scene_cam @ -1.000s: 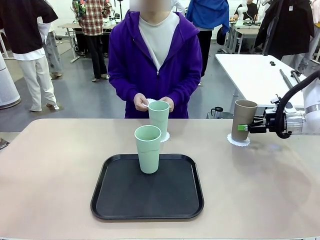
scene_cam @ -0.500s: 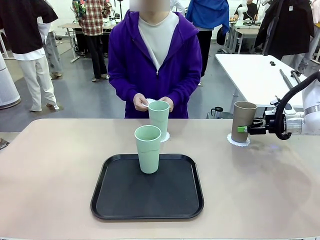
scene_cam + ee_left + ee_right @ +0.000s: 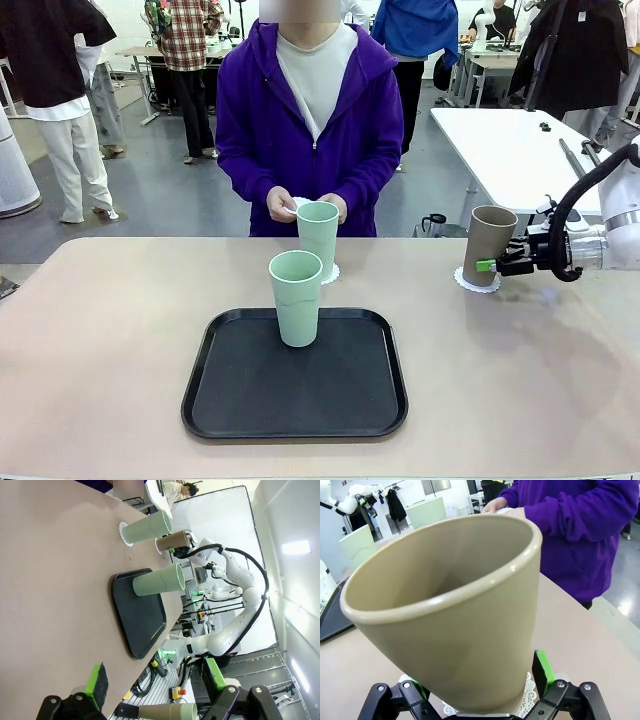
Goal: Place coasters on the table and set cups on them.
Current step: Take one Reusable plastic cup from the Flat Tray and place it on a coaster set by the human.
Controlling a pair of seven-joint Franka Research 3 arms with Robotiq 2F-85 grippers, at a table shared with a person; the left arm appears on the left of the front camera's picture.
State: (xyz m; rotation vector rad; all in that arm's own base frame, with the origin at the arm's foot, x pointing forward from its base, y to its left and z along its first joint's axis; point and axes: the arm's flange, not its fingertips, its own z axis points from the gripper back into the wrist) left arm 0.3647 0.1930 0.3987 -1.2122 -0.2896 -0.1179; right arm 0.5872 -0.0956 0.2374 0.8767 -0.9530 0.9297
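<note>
Right wrist view: right hand [image 3: 480, 680] spread on both sides of the brown cup [image 3: 455, 615] resting on a coaster [image 3: 526, 700] on the table [image 3: 580, 630]; left hand [image 3: 156, 676] likewise spread.

Tray [image 3: 250, 400]: black, rounded corners, raised rim, lying flat in the near middle of the front view.
Person: stands at the far side, centre, in a purple zip hoodie [image 3: 250, 130] over a white top.
White table [image 3: 500, 150]: behind, to the right; a few small dark tools [image 3: 545, 127] lie on it.
Bystanders: one in a dark top and pale trousers [image 3: 70, 150] at far left, one in a plaid shirt [image 3: 185, 40] farther back.
Floor [image 3: 150, 210]: grey, smooth.
</note>
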